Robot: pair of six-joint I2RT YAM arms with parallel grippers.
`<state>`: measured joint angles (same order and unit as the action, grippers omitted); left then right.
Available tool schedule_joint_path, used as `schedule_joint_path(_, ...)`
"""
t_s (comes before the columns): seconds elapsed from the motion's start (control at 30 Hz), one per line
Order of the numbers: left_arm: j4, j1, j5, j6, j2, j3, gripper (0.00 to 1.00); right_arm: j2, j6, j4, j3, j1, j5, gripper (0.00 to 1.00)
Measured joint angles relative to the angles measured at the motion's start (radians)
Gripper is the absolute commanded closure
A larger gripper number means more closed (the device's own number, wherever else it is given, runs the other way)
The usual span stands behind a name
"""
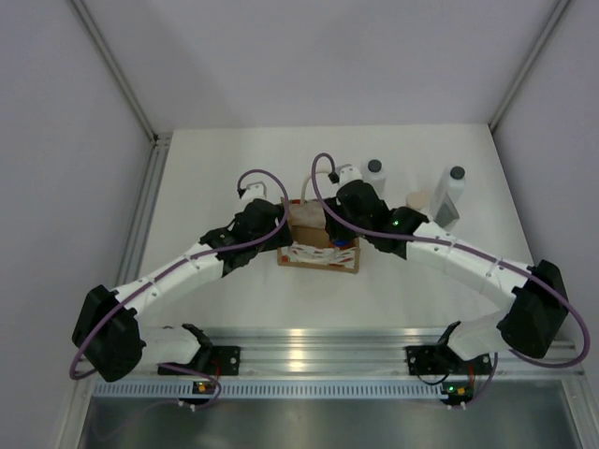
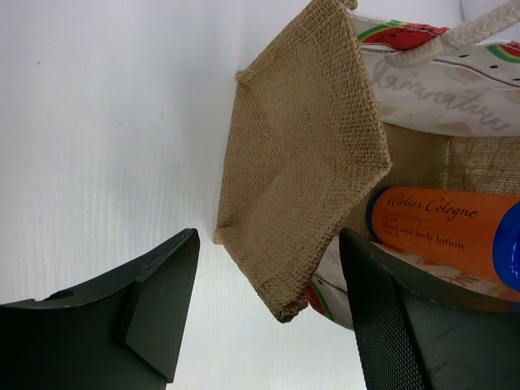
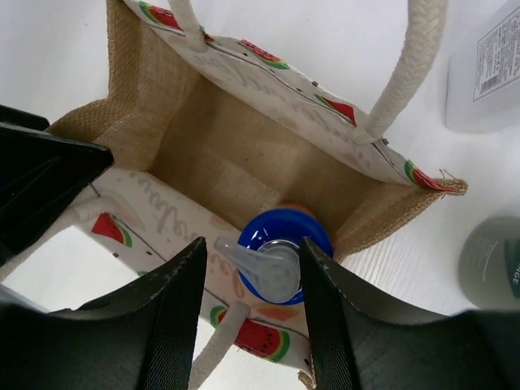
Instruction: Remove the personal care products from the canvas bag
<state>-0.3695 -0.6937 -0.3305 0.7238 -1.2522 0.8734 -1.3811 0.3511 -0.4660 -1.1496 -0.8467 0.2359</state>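
The canvas bag (image 1: pixel 314 251) stands mid-table, tan with a watermelon-print band and cream rope handles. The orange bottle (image 3: pixel 284 213) with a blue top and clear pump (image 3: pixel 272 264) stands inside it at one corner. My right gripper (image 3: pixel 252 244) is open above the bag's mouth, its fingers either side of the pump head, the right one close against it. My left gripper (image 2: pixel 268 268) is open at the bag's left end, the burlap end wall (image 2: pixel 301 162) between its fingers; the orange bottle (image 2: pixel 447 223) shows past the right finger.
Behind and right of the bag stand two white bottles with dark caps (image 1: pixel 374 175) (image 1: pixel 451 195) and the grey-green bottle with a beige cap (image 1: pixel 417 199). In the right wrist view a white bottle (image 3: pixel 487 65) and the grey-green one (image 3: pixel 491 260) are close on the right.
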Motion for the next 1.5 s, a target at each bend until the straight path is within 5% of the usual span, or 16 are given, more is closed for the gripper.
schedule_joint_path(0.63, 0.0, 0.0, 0.0, 0.0, 0.0, 0.0, 0.26, -0.117, -0.015, -0.119, -0.056, -0.002, 0.056, 0.38)
schedule_joint_path(1.27, 0.0, 0.0, 0.0, 0.0, 0.0, 0.0, 0.26, -0.266, -0.036, -0.137, -0.111, -0.003, 0.074, 0.36)
schedule_joint_path(1.37, 0.0, 0.0, -0.001, 0.0, 0.0, 0.0, 0.26, -0.285, -0.037, -0.13, -0.117, -0.003, 0.085, 0.43)
schedule_joint_path(1.5, 0.0, 0.0, -0.002, 0.0, 0.0, 0.0, 0.26, -0.29, -0.036, -0.125, -0.123, -0.002, 0.089, 0.7)
